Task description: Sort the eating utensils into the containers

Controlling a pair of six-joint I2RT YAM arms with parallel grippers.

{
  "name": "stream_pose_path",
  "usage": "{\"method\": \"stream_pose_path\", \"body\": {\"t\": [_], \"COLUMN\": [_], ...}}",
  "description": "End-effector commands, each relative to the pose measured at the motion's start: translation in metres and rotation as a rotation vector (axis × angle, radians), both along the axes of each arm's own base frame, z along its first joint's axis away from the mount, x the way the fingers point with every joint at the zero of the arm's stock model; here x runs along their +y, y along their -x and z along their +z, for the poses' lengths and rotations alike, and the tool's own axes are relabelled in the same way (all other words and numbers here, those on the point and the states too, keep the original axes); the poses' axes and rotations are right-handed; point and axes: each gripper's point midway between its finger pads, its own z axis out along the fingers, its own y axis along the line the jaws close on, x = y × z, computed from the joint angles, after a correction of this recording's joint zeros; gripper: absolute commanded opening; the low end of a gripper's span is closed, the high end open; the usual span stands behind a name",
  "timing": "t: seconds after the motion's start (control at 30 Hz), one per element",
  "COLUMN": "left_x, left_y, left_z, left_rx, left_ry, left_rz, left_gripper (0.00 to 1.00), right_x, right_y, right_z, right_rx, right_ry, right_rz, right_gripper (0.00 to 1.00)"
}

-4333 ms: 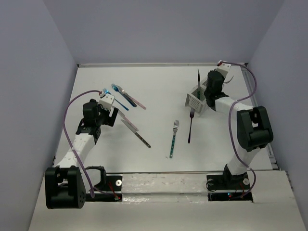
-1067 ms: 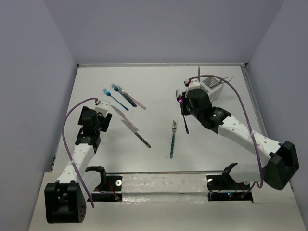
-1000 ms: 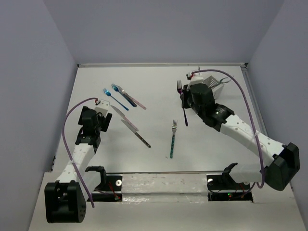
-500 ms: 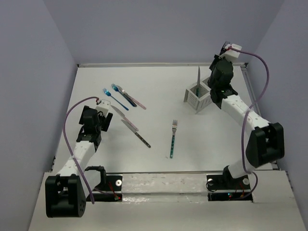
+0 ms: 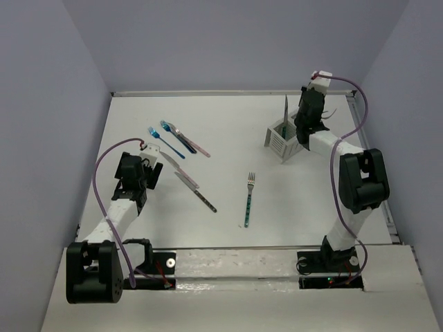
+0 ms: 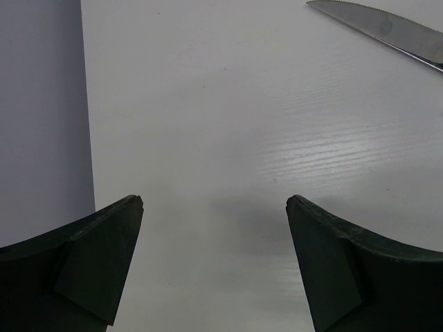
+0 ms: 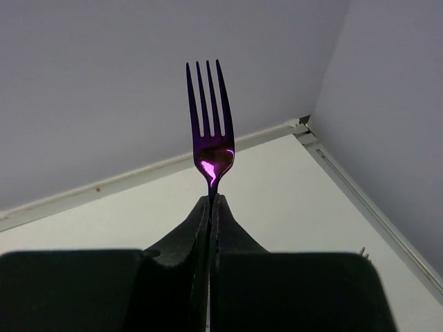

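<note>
REMOTE DESK: My right pincer [image 7: 210, 200] is pressed together on a purple fork [image 7: 210, 131]. Its four tines rise straight out of the fingertips and a pink-violet sheen glows at the neck; the handle is hidden between the fingers. Behind the tines are the lilac wall [image 7: 138, 69] and the far right corner of the table [image 7: 277, 194].

From overhead, the right wrist sits at the white slatted caddy [image 5: 279, 143], which lies directly beneath and just left of that pincer. I cannot tell whether the fork's handle has entered a compartment. A knife [image 5: 285, 111] stands blade-up in the caddy, just beside the wrist. A teal-handled fork [image 5: 248, 200] lies flat on the table, well apart from the right pincer, toward my side and to the left.

My left pincer [image 6: 214, 200] is spread wide and holds nothing, low over bare tabletop. A serrated knife blade [image 6: 384, 26] lies ahead of it, off to the right. A cluster of blue and pink utensils [image 5: 176, 138] lies farther ahead.

About four seconds ago the dark-looking fork lay on the table next to the teal one. A second ago the right arm was stretched over mid-table with it in its grip. Now the arm is folded back at the caddy, and the left arm has barely shifted.
</note>
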Motion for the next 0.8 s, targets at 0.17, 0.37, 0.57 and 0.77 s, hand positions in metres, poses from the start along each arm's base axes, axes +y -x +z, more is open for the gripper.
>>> {"method": "stream_pose_path", "body": {"t": [0.17,0.37,0.57,0.77], "left_x": [0.005,0.006,0.007,0.008], "left_y": [-0.005,-0.006,-0.005,-0.004], "left_z": [0.002,0.001,-0.001,-0.003], "left_rx": [-0.023,-0.024,-0.021,-0.021], "left_ry": [-0.026,-0.029,-0.032,-0.039], "left_rz": [0.017,0.020,0.021,0.022], "left_gripper": [0.99,0.99,0.99,0.99], "right_x": [0.000,-0.003,-0.014,-0.013], "right_y": [0.011,-0.007,-0.021,-0.020], "right_z": [0.119,0.113,0.057,0.003], "right_rx": [-0.311,-0.283,-0.214,-0.138], "right_ry": [-0.039,0.012,-0.006,-0.018], "right_rz": [0.037,0.000,-0.043,-0.041], "right_gripper": [0.00,0.00,0.00,0.00]}}
